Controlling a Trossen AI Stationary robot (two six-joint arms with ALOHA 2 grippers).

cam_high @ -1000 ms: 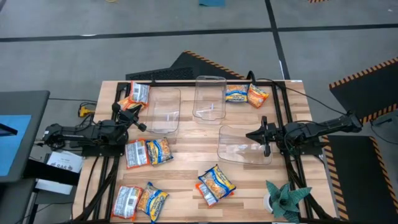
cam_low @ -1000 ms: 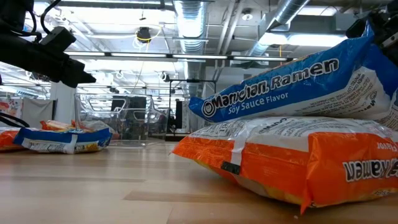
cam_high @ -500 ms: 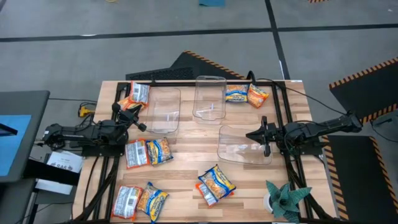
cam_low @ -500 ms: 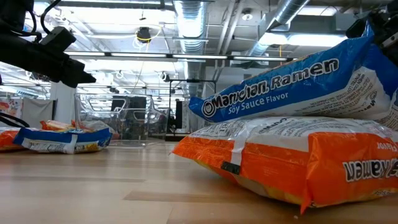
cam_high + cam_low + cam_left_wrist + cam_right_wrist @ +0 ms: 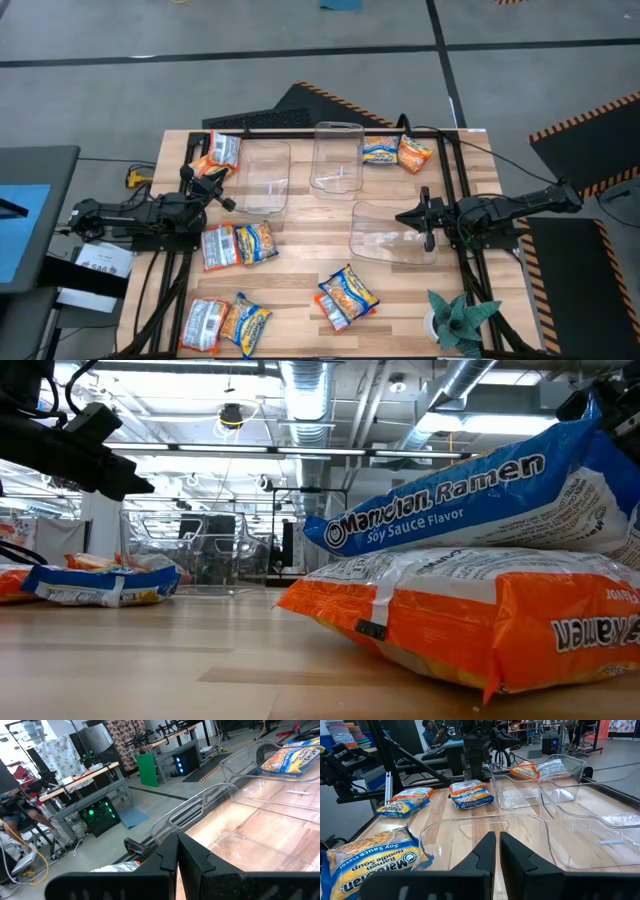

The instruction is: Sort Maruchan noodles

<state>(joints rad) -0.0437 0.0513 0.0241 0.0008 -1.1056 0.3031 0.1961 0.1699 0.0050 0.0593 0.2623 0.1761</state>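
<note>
- No packet held yet; sorting step not begun, all three clear bins [image 5: 394,235] empty, judging by the high view.
- Left gripper [image 5: 215,186] at the left side of the surface [image 5: 300,270], just beside the left bin [image 5: 265,178]; jaws shut on nothing.
- Right gripper [image 5: 424,216] at the right, over the right edge of the near-right bin; jaws narrow, nearly together, holding nothing.
- Maruchan noodles [image 5: 347,295] scattered in pairs: far left corner, left middle, near left corner, near middle, far right beside the middle bin [image 5: 336,155].
- Next move, as a guess: opening one pair of jaws, descending on the nearest packet [image 5: 220,246] just near of the left gripper, then carrying to a bin by wrapper colour.
</note>
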